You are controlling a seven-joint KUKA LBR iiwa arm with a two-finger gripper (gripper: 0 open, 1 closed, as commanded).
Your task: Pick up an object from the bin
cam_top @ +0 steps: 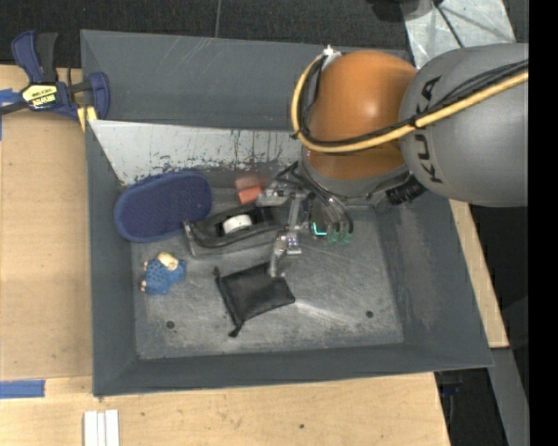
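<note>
Hovering low at frame centre, gripper (286,247) by upper edge of black cloth pouch (254,294); open or clenched, cannot tell. Nothing lifted yet; grasp and raise remain. Further left: dark flat tool (225,227), blue oval case (163,204).

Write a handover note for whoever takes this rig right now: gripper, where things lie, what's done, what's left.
Gripper: low over the middle of the bin, by the right end of the dark tool with a white part and the far edge of the black pouch; open or shut cannot be told.
Others: blue oval pad and small red block toward the back, blue-yellow toy at left.
Done: nothing lifted out.
Left: grasp one thing, lift it.
</note>
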